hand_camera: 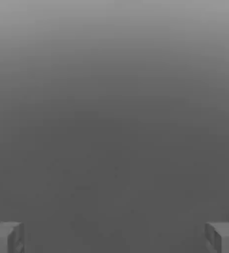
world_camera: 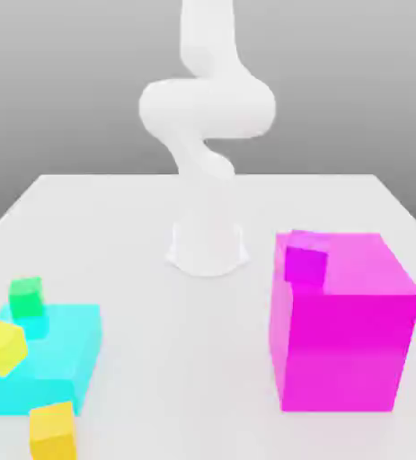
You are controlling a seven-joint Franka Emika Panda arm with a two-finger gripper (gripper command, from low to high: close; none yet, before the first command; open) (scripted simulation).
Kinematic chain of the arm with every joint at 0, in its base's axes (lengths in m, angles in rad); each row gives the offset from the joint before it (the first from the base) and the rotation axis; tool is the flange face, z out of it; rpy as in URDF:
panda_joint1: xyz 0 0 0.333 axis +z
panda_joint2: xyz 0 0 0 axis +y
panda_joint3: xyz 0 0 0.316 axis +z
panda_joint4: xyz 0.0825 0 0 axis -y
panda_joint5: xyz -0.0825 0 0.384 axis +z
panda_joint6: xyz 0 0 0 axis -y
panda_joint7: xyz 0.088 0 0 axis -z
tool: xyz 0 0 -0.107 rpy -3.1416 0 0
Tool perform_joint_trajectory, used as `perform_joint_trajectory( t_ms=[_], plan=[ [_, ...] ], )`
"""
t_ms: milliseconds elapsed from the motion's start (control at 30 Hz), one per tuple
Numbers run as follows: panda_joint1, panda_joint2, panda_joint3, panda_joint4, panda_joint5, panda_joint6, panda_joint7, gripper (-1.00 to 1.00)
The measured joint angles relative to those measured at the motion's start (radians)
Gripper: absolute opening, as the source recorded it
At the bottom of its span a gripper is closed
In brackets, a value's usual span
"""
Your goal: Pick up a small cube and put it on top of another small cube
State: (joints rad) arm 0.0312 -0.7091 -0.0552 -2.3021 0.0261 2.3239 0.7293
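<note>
The white Panda arm (world_camera: 207, 108) is rising from its round base (world_camera: 208, 247) at the middle of the white counter (world_camera: 157, 359), its upper links curving up and out past the frame's upper edge. In the hand view the pincer (hand_camera: 114, 237) is standing wide, its two grey fingertips (hand_camera: 5, 237) sitting far apart with nothing between them, and they are facing a plain grey backdrop. On the exterior view's right a large magenta block (world_camera: 341, 328) is resting on the counter, and a small magenta cube (world_camera: 305, 264) is sitting on its top at the near left corner (the matching colour is making its edges hard to separate from the block). On the exterior view's left a low cyan block (world_camera: 54, 368) is lying near the counter's edge. A small green cube (world_camera: 26, 297) is sitting tilted at its far corner, a small yellow cube (world_camera: 0, 348) is perching tilted over its left side, and a small orange-yellow cube (world_camera: 53, 431) is standing at the block's near edge, just touching or overlapping it; which of the two I cannot tell. The two groups are lying well apart, with the arm's base between them and farther back.
</note>
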Motion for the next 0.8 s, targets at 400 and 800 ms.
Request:
perform_joint_trajectory(
  t_ms=[400,800],
  plan=[
    [0.099,0.441,-0.231,-0.01,0.176,0.115,-0.378,0.0],
    [0.033,0.864,-0.297,-0.022,0.304,0.236,-0.718,0.0]
  ],
)
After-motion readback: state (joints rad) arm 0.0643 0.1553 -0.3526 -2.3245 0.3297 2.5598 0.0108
